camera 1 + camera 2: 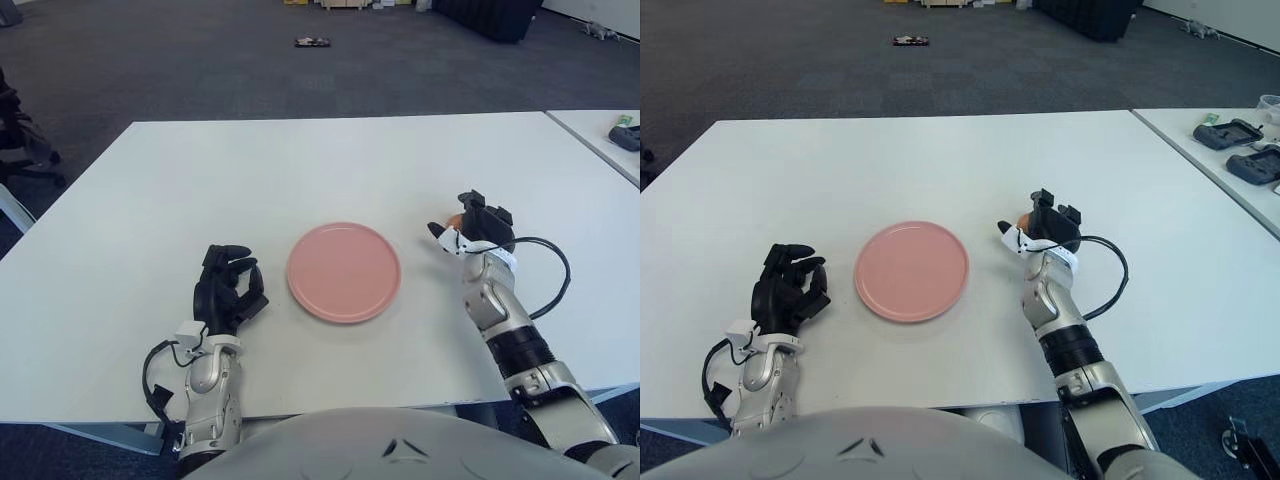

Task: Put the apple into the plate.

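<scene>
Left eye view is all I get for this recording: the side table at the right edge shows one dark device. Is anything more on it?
Observer: Yes. The right eye view shows two there: the first dark device farther back, and a second dark device nearer the robot.
Operator: Anything around the right hand that I'm missing?
Observer: Off the table, in the bottom right corner, a black caster sits on the carpet. The right hand is right of the plate and covers most of the apple. The left hand shows left of the plate.
</scene>
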